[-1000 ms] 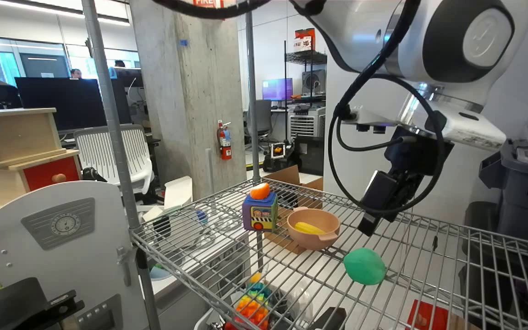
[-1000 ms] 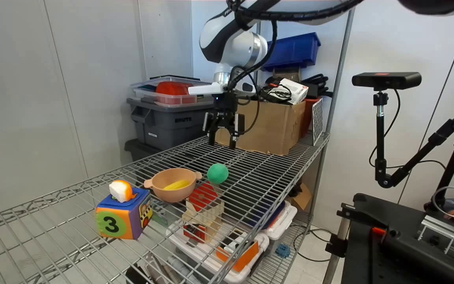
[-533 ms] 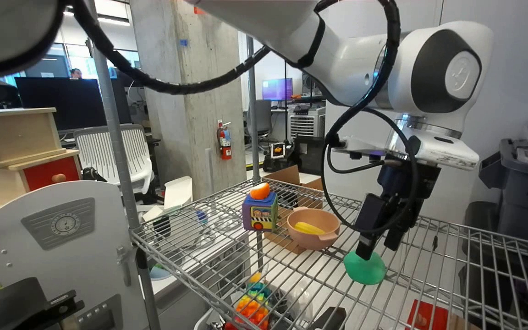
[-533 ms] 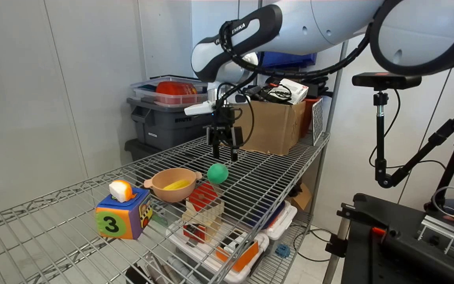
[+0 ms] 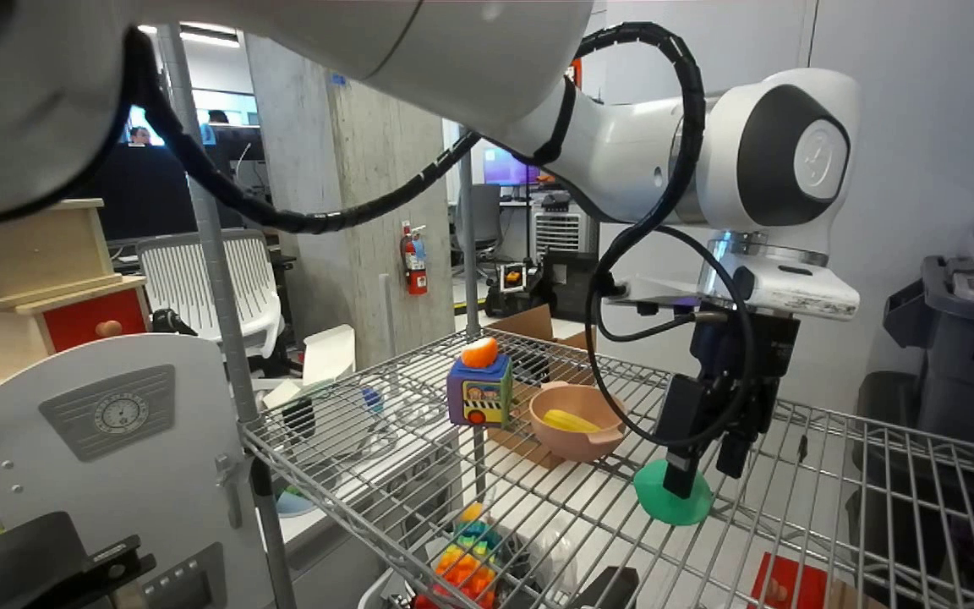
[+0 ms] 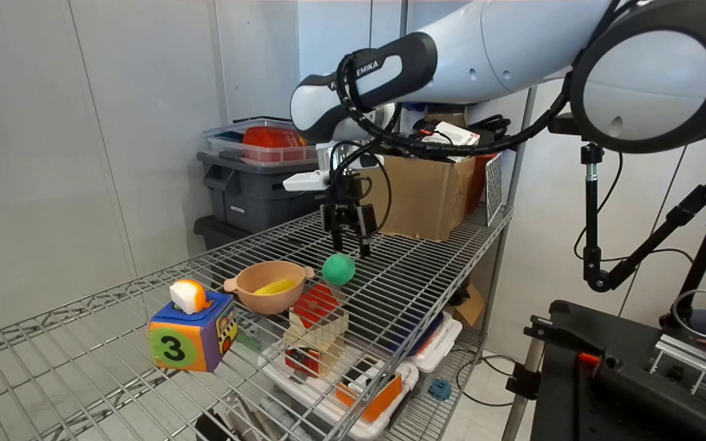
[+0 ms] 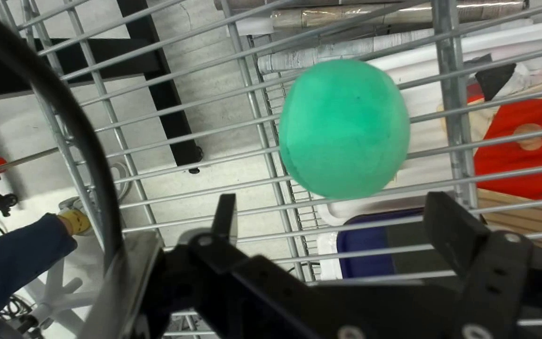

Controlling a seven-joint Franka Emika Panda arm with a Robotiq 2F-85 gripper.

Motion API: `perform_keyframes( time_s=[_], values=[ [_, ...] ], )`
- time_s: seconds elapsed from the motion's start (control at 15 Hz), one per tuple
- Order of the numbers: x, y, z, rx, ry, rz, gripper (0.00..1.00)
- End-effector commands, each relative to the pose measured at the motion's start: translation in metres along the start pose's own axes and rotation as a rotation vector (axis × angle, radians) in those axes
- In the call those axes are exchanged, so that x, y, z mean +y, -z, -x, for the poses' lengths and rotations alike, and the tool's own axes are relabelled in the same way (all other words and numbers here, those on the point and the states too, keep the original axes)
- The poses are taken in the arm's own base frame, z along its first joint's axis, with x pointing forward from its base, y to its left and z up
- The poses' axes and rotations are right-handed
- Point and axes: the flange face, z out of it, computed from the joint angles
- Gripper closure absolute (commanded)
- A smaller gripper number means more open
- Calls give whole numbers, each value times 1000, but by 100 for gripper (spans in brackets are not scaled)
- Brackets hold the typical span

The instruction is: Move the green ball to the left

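Observation:
The green ball (image 6: 339,270) rests on the wire shelf in both exterior views, beside the orange-tan bowl (image 6: 249,301). My gripper (image 6: 351,248) is open and empty, low over the shelf by the ball. In an exterior view the gripper (image 5: 706,471) has one finger in front of the ball (image 5: 663,509), hiding part of it. In the wrist view the ball (image 7: 345,129) lies whole, just above the gap between the spread fingertips of the gripper (image 7: 333,206). The ball is not between the fingers, and no contact shows.
The bowl holds a yellow item (image 6: 275,286). A multicoloured block toy (image 6: 190,343) with an orange-and-white piece (image 6: 187,296) on top stands past the bowl. A cardboard box (image 6: 411,196) stands at the shelf's far end. Wire bars (image 5: 538,541) form the surface.
My arm and gripper have come down toward the shelf and closer to the ball, more slowly in the last half second. The fingers stay open. The ball, bowl and block toy have not moved.

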Motion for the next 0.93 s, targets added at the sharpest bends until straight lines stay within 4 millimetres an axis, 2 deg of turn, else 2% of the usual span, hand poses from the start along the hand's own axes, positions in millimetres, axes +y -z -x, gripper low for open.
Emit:
perform_keyframes(
  time_s=[0.0, 0.53, 0.87],
  values=[
    [-4, 7, 11, 18, 20, -49, 0],
    [-2, -1, 36, 8, 56, -28, 0],
    [2, -8, 39, 35, 14, 6, 0]
  ],
)
